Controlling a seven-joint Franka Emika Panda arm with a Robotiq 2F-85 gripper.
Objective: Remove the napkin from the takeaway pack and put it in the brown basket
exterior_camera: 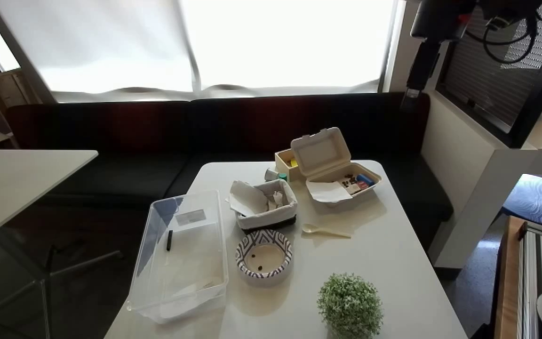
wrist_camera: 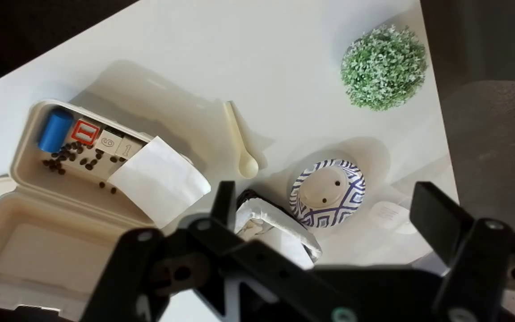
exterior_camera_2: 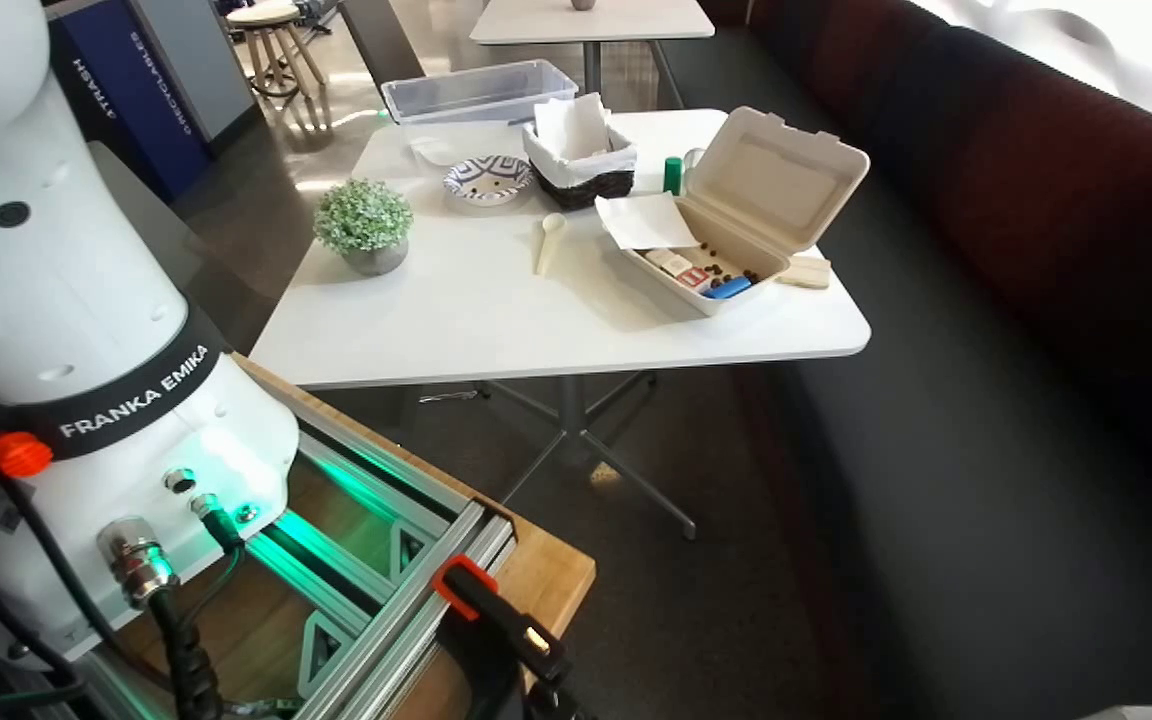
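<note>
The white napkin lies flat over the edge of the open cream takeaway pack in both exterior views: napkin [exterior_camera: 328,191] [exterior_camera_2: 646,221], pack lid [exterior_camera: 320,149] [exterior_camera_2: 776,180]. In the wrist view the napkin [wrist_camera: 161,181] covers one end of the pack [wrist_camera: 52,250]. The pack also holds a blue cylinder, blocks and dark beans. The dark-brown basket [exterior_camera_2: 591,190] [exterior_camera: 271,220] has a white liner and holds white paper; in the wrist view the basket [wrist_camera: 280,219] is partly hidden by the gripper. My gripper [wrist_camera: 322,197] is open and empty, high above the table; it also shows in an exterior view [exterior_camera: 412,94].
A patterned bowl [exterior_camera: 264,254] stands beside the basket. A clear plastic tub [exterior_camera: 181,254] is at the table's edge. A pale spoon [exterior_camera: 325,230] lies near the pack. A potted plant [exterior_camera: 350,303], a wooden box [exterior_camera: 282,162] and a green-capped item [exterior_camera_2: 673,175] stand on the table.
</note>
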